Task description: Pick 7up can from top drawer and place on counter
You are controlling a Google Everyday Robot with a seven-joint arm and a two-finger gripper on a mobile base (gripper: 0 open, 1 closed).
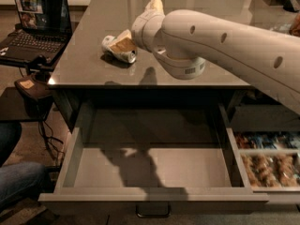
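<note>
Over the table, the pale arm reaches in from the right and ends in the tool, its fingers spread wide and released. The 7up can lies on its side on the table, just left of and below the tool, beside the lower finger. The top drawer stands open below the tool.

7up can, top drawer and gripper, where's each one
7up can [114,47]: camera view, on its pale side, lying on the counter [79,64].
top drawer [154,165]: camera view, on its bare grey floor.
gripper [140,24]: camera view, midway between its fingertips, above the counter by the can.
</note>
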